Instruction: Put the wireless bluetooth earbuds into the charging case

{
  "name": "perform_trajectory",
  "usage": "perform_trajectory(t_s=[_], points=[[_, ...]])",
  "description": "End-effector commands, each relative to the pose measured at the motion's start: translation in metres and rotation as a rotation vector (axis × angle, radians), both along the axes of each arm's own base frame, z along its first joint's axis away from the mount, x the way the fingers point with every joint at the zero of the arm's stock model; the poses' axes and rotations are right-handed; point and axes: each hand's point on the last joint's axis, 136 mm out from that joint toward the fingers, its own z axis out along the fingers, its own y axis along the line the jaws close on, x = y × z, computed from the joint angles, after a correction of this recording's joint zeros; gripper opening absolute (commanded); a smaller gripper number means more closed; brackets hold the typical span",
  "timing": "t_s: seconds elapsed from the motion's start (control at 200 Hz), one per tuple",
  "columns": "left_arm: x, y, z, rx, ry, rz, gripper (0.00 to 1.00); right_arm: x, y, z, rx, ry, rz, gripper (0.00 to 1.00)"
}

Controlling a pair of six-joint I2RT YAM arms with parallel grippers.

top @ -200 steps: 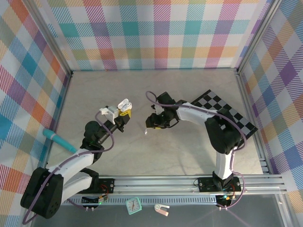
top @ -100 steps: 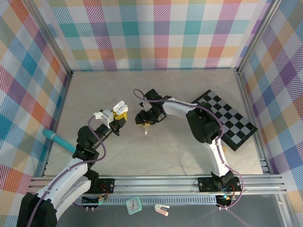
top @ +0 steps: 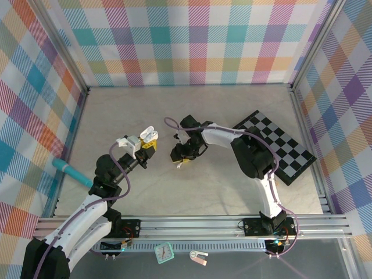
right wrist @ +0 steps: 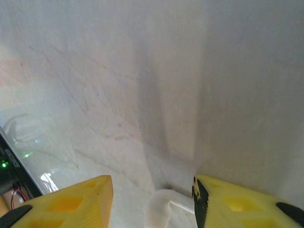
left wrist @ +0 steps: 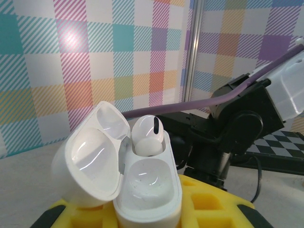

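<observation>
My left gripper (top: 146,143) is shut on the white charging case (top: 150,133), held above the table with its lid (left wrist: 90,159) flipped open. One white earbud (left wrist: 147,137) sits in the case's far socket, and the near socket (left wrist: 151,183) is bare. A second white earbud (top: 179,165) lies on the table. My right gripper (top: 183,154) hangs just over it, open, with the earbud (right wrist: 164,209) between the yellow fingers (right wrist: 85,199) and touching neither. The left gripper's yellow fingers (left wrist: 216,204) clamp the case's base.
A black-and-white checkered board (top: 279,145) lies at the right. A teal pen-like object (top: 71,172) rests by the left wall. A small clock (top: 164,252) and a tool sit in front of the rail. Plaid walls enclose the table.
My right gripper shifted slightly left and came down over the earbud on the table. The left arm shifted slightly left, still holding the open case.
</observation>
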Motion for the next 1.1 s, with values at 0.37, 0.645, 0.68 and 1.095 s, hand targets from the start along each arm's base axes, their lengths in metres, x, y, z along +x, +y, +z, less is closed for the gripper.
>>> perform_trajectory(t_s=[0.37, 0.645, 0.68, 1.095], points=[[0.004, 0.012, 0.019, -0.009, -0.052, 0.069, 0.03, -0.022, -0.016, 0.023, -0.109, -0.047, 0.040, 0.49], [0.010, 0.065, 0.013, -0.015, -0.042, 0.375, 0.03, -0.017, -0.017, 0.013, -0.300, -0.114, 0.113, 0.49], [0.009, 0.069, 0.013, -0.011, -0.043, 0.392, 0.03, -0.016, -0.016, 0.011, -0.318, -0.123, 0.123, 0.49], [-0.004, 0.073, 0.027, 0.004, -0.073, 0.393, 0.03, -0.025, -0.005, -0.008, -0.462, -0.164, 0.222, 0.45]])
